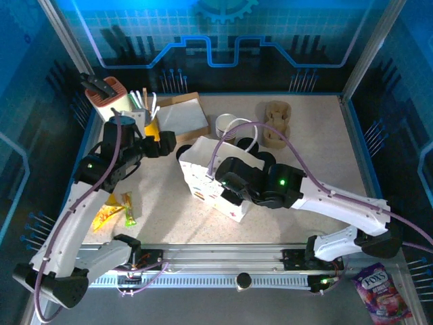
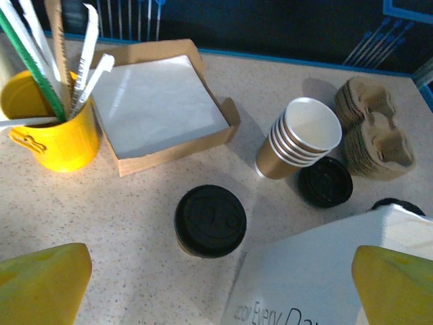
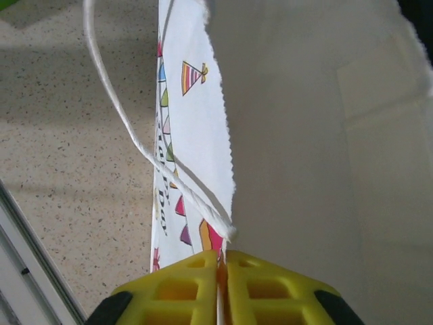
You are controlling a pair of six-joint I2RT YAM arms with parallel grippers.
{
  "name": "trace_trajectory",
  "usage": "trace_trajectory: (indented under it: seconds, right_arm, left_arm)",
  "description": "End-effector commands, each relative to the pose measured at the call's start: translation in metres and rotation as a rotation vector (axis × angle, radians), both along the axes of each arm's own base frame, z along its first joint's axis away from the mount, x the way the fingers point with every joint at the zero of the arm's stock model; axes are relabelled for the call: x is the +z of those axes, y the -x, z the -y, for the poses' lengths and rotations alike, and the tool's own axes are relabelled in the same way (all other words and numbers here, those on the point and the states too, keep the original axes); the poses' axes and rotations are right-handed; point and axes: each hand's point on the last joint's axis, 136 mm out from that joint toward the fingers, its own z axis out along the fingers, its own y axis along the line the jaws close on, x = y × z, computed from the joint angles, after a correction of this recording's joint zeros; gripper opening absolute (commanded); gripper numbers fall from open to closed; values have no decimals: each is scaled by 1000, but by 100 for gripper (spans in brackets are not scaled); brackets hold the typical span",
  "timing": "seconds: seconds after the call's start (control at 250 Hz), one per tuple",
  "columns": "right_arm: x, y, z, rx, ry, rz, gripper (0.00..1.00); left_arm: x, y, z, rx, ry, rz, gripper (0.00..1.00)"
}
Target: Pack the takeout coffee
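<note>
Top external camera is giving the whole layout. At far left an orange holder (image 1: pixel 108 93) is standing at the back, with some sachets (image 1: pixel 114 210) lying nearer. The left gripper (image 1: pixel 164 143) is hanging beside a yellow pot (image 1: pixel 147 123) of straws. Off the table at far right, a purple sweet bag (image 1: pixel 380 292) is reading "FOX'S".

Left wrist camera is bringing out detail that is too small to make out from above. The left gripper's fingers (image 2: pixel 40 288) are standing spread wide, holding nothing. Just beyond the gap between them, a lidded coffee cup (image 2: pixel 210 221) is sitting upright on the table. It is apart from both fingers and just beside the white paper bag (image 2: pixel 318 277), whose side is reading "Every Da", cut off by the frame. Further right a nested stack of open cups (image 2: pixel 302 139) is resting with a black lid (image 2: pixel 326 181) just beside it and pulp carriers (image 2: pixel 375 132) behind.

Right wrist camera is showing the right gripper (image 3: pixel 221 271) pinching the bag's top edge, next to its cord handle (image 3: pixel 145 152) and printed coloured bunting.
</note>
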Motion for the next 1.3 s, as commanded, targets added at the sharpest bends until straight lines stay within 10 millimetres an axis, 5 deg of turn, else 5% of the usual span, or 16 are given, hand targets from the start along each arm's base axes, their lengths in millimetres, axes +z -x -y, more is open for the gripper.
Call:
trace_trajectory:
  seconds: [0.0,0.344,0.643,0.887,1.299]
  right_arm:
    - [-4,7,-12,28,-63,-59,21]
    - [61,36,-27,259,-350,-94,46]
    - [108,-27,28,53,-577,31,53]
    - [103,-59,57,-73,-678,32,54]
    - [96,-91,98,-247,-684,113,56]
  left_arm:
    - [-4,1,19,-96,-8,-20,98]
    - [-15,18,65,-299,-94,-117,90]
    - [-28,15,88,-422,-165,-233,72]
    - [-35,9,102,-476,-190,-281,41]
    - [-40,-11,117,-534,-243,-294,11]
